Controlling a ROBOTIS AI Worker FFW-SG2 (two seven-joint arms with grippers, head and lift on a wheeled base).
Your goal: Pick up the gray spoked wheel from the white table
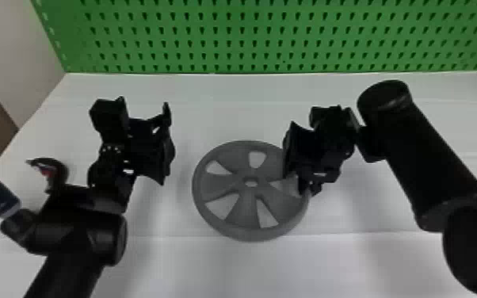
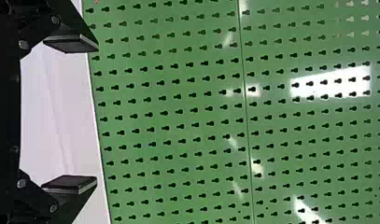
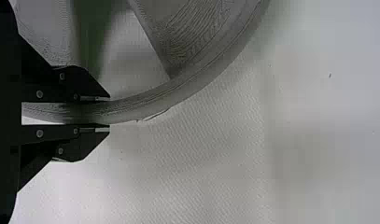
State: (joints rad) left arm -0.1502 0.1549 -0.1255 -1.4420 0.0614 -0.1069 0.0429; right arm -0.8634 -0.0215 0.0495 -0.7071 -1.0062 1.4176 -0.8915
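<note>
The gray spoked wheel (image 1: 245, 198) lies over the middle of the white table (image 1: 226, 269). At its right side is my right gripper (image 1: 304, 190), over the rim. In the right wrist view, the wheel (image 3: 197, 70) has its rim pinched between the two fingers of the right gripper (image 3: 109, 112). My left gripper (image 1: 166, 109) stands left of the wheel, apart from it. The left wrist view has the left gripper (image 2: 97, 114) with its fingers wide apart and nothing between them.
A green pegboard (image 1: 226, 35) rises along the table's back edge. A pale wall panel (image 1: 16, 51) stands at the back left.
</note>
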